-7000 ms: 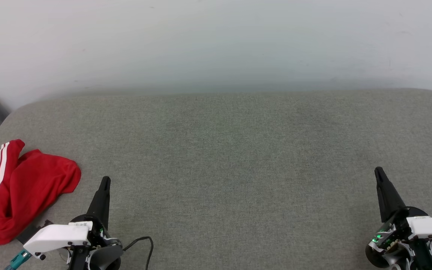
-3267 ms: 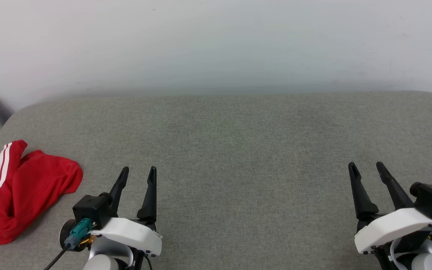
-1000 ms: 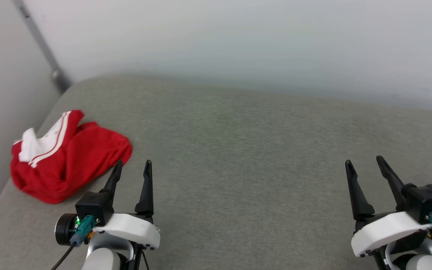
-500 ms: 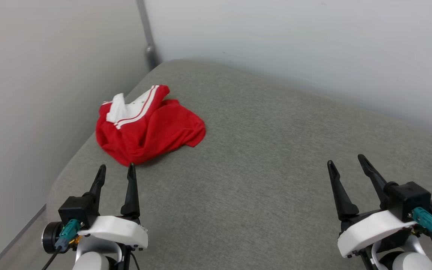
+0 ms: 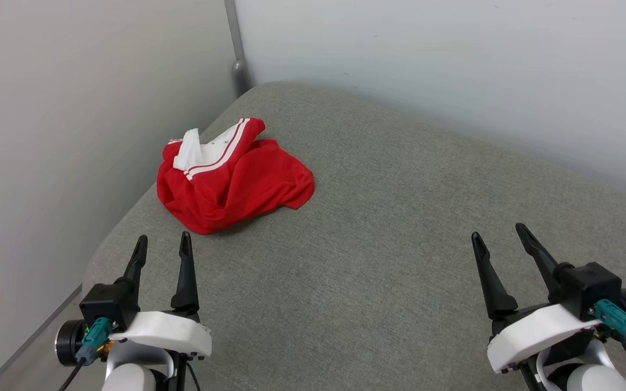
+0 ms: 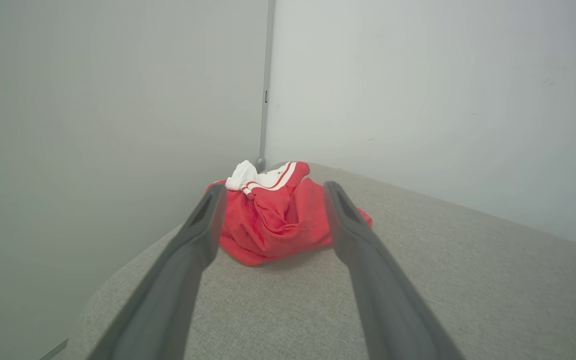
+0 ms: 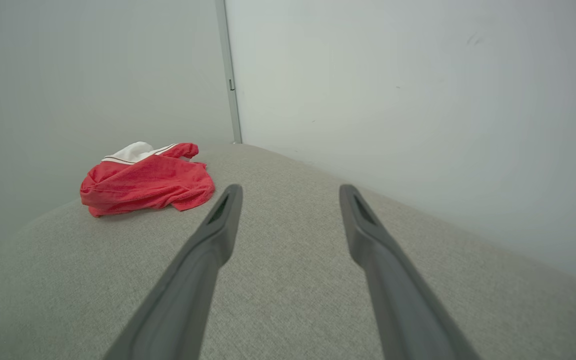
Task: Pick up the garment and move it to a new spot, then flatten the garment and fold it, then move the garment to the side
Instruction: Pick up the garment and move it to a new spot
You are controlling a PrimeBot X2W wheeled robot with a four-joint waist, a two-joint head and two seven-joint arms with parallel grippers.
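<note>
Garment [image 5: 234, 179] lies crumpled at 11 o'clock on the grey cushion [image 5: 389, 260], and both my grippers are empty.
On the head view I see a red heap with white, red-striped fabric on top, near the cushion's far left corner where two walls [image 5: 101, 81] meet. My left gripper [image 5: 163, 237] sits at 7 o'clock, fingers spread wide, just short of the heap's near edge. My right gripper [image 5: 498, 231] sits at 4 o'clock, fingers equally spread, well apart from it.
</note>
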